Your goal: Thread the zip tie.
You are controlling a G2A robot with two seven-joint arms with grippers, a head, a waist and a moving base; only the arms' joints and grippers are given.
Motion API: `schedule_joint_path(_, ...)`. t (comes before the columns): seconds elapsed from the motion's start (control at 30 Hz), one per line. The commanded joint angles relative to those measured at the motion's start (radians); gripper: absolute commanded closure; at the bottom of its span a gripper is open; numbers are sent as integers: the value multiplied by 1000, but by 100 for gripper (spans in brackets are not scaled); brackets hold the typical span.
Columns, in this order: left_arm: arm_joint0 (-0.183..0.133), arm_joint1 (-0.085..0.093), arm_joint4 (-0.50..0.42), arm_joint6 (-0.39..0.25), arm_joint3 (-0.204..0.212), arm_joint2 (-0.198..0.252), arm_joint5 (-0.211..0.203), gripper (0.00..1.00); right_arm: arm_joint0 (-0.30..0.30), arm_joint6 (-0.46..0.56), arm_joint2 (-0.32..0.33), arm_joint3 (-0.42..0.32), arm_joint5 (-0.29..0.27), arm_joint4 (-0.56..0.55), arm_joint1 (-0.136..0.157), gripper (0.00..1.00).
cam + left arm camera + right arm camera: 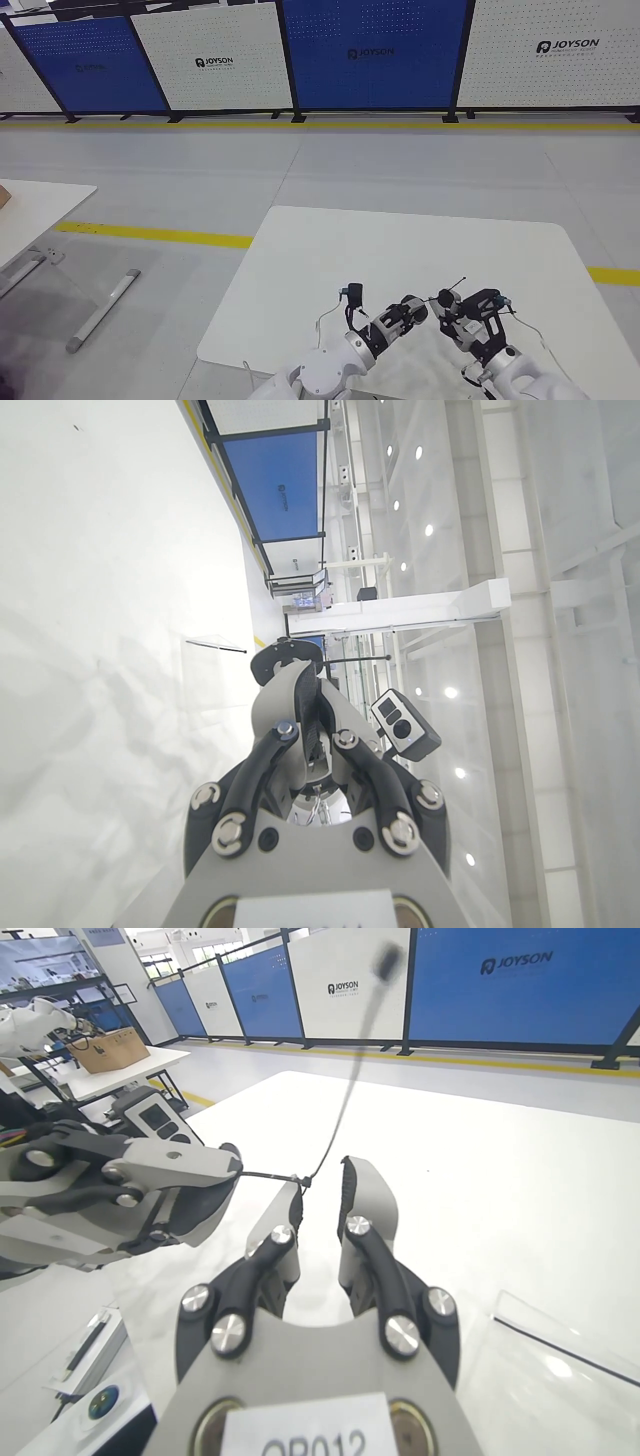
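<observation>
The zip tie hangs in the air well above the table, near its six o'clock edge, between the two grippers. The left gripper is clenched on one end, at the tie's nine o'clock. From there the strap runs level to a kink resting against one fingertip of the right gripper. That gripper is released, its jaws spread apart with nothing between them. Beyond the kink the strap rises free toward one o'clock and ends in a thicker tip, probably the head. To do this step well, the right gripper should likely close on the free run close to that tip, where the strap will whip least. It can then curl the tip round to meet the held end squarely; a grasp at the kink would leave the long part wobbling. A clear sheet lies at the right gripper's three o'clock with a spare tie on it. It is near enough to catch a low swing. A cardboard box sits on another table, well apart.
</observation>
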Motion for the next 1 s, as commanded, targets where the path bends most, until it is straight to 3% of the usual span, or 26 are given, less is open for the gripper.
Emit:
schedule_joint_path(0.0,-1,0,2,0,1,1,1,100,0,-1,0,0,0,-1,0,81)
schedule_joint_path(0.07,-1,-1,3,0,2,1,0,100,0,-3,0,-1,0,-1,-1,87)
schedule_joint_path(0.1,-1,-1,3,0,2,1,0,100,-1,-3,0,-1,1,-1,-1,100)
schedule_joint_path(0.97,34,6,21,-28,-36,-11,-81,100,18,2,-20,27,-2,-24,-10,100)
